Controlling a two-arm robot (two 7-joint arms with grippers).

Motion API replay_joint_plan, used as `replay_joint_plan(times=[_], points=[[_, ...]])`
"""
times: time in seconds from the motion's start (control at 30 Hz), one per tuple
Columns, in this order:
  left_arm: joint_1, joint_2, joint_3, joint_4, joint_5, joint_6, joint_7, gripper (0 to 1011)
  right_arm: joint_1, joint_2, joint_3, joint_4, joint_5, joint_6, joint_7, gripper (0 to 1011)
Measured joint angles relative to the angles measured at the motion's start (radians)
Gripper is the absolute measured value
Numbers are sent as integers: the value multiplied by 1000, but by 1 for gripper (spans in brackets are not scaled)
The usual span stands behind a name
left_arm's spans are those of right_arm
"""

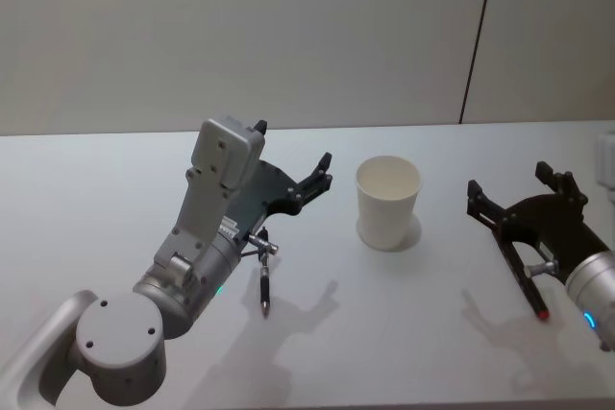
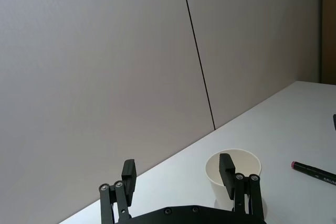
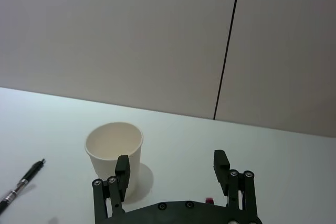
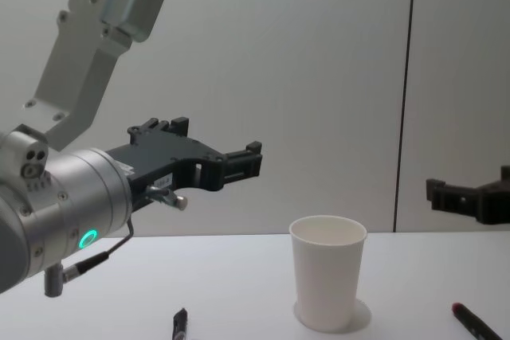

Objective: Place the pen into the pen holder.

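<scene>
The pen holder (image 1: 388, 204) is a white paper cup standing upright and empty at mid-table, also seen as the cup (image 4: 327, 272). A black pen (image 1: 264, 293) lies on the table to its left, under my left arm. A second pen with a red end (image 1: 537, 303) lies to the right, partly under my right gripper. My left gripper (image 1: 318, 178) hovers open and empty above the table, just left of the cup (image 2: 233, 169). My right gripper (image 1: 509, 180) hovers open and empty to the cup's right, facing the cup (image 3: 114, 150).
The white table (image 1: 115, 180) runs back to a plain grey wall with a dark vertical seam (image 1: 478, 36). Part of my right arm shows at the table's far right edge. Bare tabletop lies in front of the cup.
</scene>
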Motion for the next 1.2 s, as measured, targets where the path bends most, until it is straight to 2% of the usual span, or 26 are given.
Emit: replay_joint_plan(times=[0.47, 0.53, 0.83, 1.2], points=[[0, 0, 0, 0, 0, 0, 0, 1004, 72, -31, 11, 29, -30, 235, -36, 1001], [0, 0, 0, 0, 0, 0, 0, 1004, 92, -37, 17, 45, -33, 282, -41, 1001], [0, 0, 0, 0, 0, 0, 0, 1004, 151, -56, 31, 106, -41, 385, -50, 1001], [0, 0, 0, 0, 0, 0, 0, 1004, 223, -77, 42, 194, -58, 475, -47, 1001]])
